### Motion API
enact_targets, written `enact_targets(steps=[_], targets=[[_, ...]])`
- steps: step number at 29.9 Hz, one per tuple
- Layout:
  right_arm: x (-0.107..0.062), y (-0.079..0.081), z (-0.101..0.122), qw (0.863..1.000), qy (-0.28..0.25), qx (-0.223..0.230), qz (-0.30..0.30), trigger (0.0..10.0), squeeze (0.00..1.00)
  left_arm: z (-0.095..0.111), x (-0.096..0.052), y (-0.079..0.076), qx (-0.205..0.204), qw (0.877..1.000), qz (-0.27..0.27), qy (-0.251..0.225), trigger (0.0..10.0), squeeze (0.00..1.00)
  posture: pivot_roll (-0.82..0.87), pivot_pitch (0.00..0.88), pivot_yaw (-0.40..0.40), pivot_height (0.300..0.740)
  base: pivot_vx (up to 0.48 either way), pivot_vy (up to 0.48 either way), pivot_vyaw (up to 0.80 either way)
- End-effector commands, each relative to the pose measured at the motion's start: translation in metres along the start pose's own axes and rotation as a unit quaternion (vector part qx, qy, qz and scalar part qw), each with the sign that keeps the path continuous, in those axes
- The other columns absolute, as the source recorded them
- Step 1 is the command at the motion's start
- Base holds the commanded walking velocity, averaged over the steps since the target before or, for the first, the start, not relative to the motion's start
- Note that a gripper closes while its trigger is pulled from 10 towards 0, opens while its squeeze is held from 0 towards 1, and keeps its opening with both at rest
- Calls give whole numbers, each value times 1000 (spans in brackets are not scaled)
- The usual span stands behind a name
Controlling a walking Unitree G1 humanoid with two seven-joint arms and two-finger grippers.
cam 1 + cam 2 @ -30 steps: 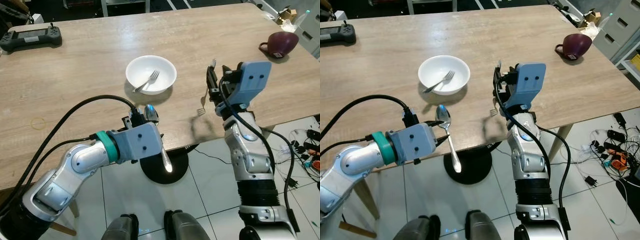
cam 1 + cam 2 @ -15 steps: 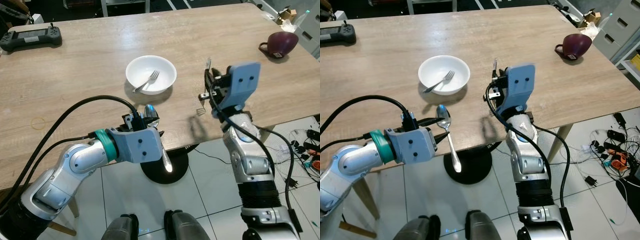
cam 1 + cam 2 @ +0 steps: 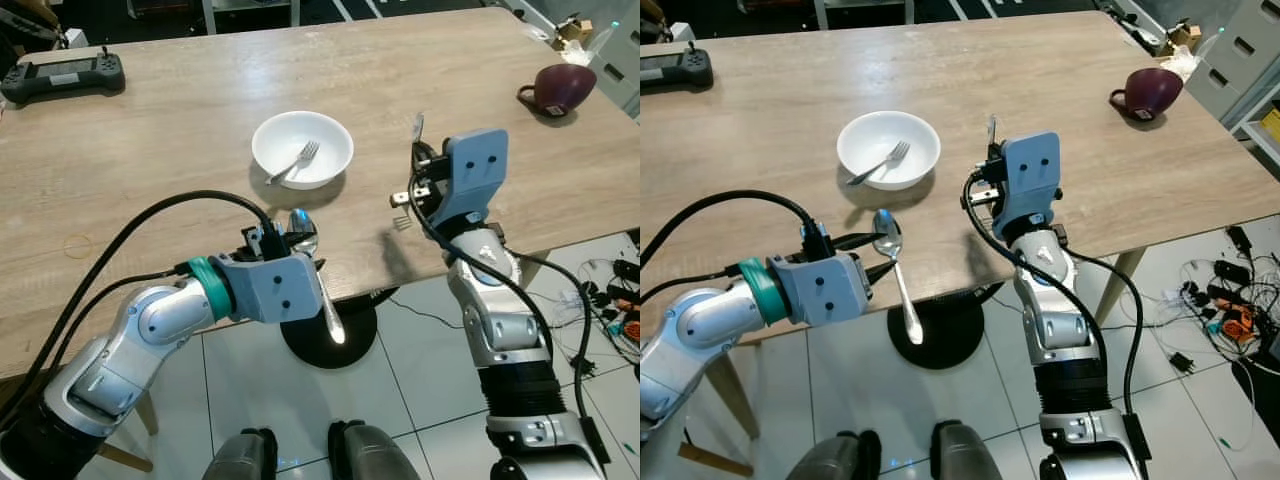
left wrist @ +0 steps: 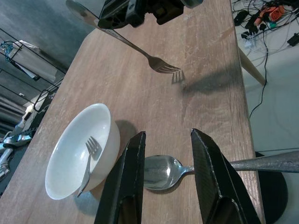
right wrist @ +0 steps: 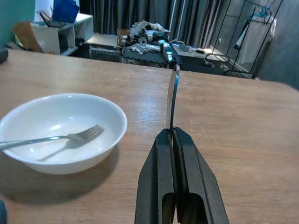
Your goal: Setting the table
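Step in hand looked like cutlery placement beside the bowl (image 3: 301, 148), which sat at upper centre of the bench (image 3: 150, 130) with 1 fork (image 3: 294, 163) already lying in it.

Right claw (image 5: 174, 140), right of centre in the eye views, was clamped on a second fork (image 4: 140, 50), handle sticking up past the fingers, tines hanging just above the bench to the right of the bowl. Tines cast a shadow close under them; contact with the wood could not be told.

Left claw (image 4: 166, 170) was at the near bench edge, lower centre, fingers (image 4: 126, 179) parted either side of a spoon (image 3: 895, 272). Spoon's bowl lay on the bench just in front of the white bowl; its handle stuck out past the edge over the floor. Fingers did not seem to touch it.

Next move, as a judgement: right claw needed to lower the fork flat beside the bowl and release. Left claw needed to close on the spoon neck, then pull it fully onto the bench, since the overhanging handle might tip it off.

A mug (image 3: 560, 88) stood at upper right, a controller (image 3: 62, 75) at upper left, both well apart from the setting.
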State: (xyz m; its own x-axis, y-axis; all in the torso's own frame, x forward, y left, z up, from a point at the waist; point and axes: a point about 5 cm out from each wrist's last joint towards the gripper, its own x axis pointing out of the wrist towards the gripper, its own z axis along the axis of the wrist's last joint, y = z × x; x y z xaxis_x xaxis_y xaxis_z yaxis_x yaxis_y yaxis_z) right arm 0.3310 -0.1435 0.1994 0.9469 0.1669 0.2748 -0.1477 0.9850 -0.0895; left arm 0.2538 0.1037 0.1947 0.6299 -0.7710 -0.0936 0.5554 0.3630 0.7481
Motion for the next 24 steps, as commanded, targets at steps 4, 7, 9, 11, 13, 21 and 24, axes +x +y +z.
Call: enact_targets(steps=[4, 7, 9, 11, 13, 21, 24], targets=[[2, -6, 20, 997, -49, 49, -13, 0, 0, 0, 0, 0, 8, 1000, 6, -2, 10000, 0, -101, 77, 19, 740, 0, 0, 0], [7, -14, 53, 985, -113, 125, -24, 0, 0, 2, -2, 9, 18, 1000, 23, -8, 10000, 0, -98, 78, 22, 740, 0, 0, 0], [9, -16, 63, 980, -127, 150, -27, 0, 0, 1, -3, 11, 22, 999, 23, -6, 10000, 0, -98, 78, 22, 740, 0, 0, 0], [10, -17, 65, 977, -128, 167, -30, 0, 0, -1, -3, 11, 24, 999, 22, -4, 10000, 0, -99, 78, 23, 740, 0, 0, 0], [10, -18, 63, 976, -121, 179, -33, 0, 0, -1, -3, 10, 25, 999, 21, -5, 10000, 0, -101, 79, 22, 740, 0, 0, 0], [4, -24, 37, 981, -61, 175, -62, 10000, 0, -3, -11, -6, 54, 998, -34, -2, 10000, 0, -99, 83, 20, 740, 0, 0, 0], [2, -25, 33, 982, -52, 171, -67, 10000, 0, -6, -15, -9, 85, 995, -53, 0, 10000, 0, -99, 83, 20, 740, 0, 0, 0]])
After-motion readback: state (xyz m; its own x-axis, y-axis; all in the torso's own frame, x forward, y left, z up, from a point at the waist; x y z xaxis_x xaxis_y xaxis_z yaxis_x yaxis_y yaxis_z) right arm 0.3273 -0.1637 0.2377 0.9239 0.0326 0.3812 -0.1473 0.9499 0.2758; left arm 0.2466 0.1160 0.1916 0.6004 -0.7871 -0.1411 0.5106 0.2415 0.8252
